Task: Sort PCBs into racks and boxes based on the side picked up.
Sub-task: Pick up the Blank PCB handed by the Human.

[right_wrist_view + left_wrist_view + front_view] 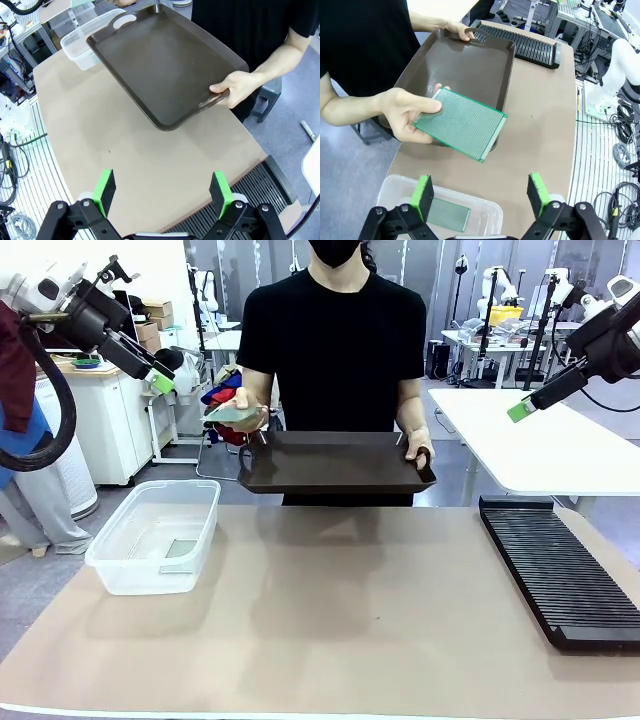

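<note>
Above the counter's (330, 630) left edge, the left tool (480, 196) hangs with its jaws spread wide, released and grasping nothing. Below it, near that edge, stands the clear box (150, 578), and one PCB (448, 215) lies flat on its floor. Over the right edge, the right tool (162, 186) is likewise spread apart and empty. The long black rack (560, 575) runs along that edge beneath it. At the far edge, a person holds a dark brown tray (160, 65) in the air above the counter. One hand (237, 87) grips the tray's right end. The other hand (402, 112) holds a second PCB (461, 123) over the tray's left end, green face up, fingers under it and thumb on top.
</note>
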Controlling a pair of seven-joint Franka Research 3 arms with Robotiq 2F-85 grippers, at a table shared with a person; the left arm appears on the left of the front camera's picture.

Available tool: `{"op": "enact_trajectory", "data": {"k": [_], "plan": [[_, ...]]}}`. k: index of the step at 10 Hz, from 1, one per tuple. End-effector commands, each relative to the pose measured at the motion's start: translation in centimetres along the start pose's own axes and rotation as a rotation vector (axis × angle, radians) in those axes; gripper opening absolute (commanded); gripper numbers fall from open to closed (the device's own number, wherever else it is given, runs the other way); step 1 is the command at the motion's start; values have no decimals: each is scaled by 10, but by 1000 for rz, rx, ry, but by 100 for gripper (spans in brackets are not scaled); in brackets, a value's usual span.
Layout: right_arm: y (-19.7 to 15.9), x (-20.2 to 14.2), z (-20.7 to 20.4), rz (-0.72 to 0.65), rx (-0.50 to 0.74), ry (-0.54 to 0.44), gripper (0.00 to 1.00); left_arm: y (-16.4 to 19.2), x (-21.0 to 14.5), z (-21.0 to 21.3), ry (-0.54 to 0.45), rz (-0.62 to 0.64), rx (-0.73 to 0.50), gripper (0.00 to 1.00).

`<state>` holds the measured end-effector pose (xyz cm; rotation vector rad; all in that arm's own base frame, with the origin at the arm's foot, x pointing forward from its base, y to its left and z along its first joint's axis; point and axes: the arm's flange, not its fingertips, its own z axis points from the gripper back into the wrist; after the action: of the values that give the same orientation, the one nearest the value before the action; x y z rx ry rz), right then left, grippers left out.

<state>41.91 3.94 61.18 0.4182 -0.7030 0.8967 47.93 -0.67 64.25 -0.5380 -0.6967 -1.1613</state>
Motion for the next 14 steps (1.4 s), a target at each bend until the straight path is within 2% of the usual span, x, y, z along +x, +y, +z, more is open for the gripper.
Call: {"op": "enact_trajectory", "data": {"k": [1, 5, 6, 9, 12, 14], "plan": [[0, 0, -1, 3, 15, -12, 100, 0, 0, -2, 18, -8, 5, 100], [0, 0, -1, 3, 15, -12, 100, 0, 0, 0, 0, 0, 0, 100], [0, 0, -1, 3, 15, -12, 100, 2, -1, -1, -6, 78, -10, 100], [0, 0, -1, 3, 15, -12, 100, 22, -13, -8, -84, 453, -169, 100], [0, 0, -1, 3, 15, -12, 100, 53, -35, -33, -167, 643, -357, 100], [0, 0, -1, 3, 15, -12, 100, 76, -53, -59, -137, 755, -374, 100]]}}
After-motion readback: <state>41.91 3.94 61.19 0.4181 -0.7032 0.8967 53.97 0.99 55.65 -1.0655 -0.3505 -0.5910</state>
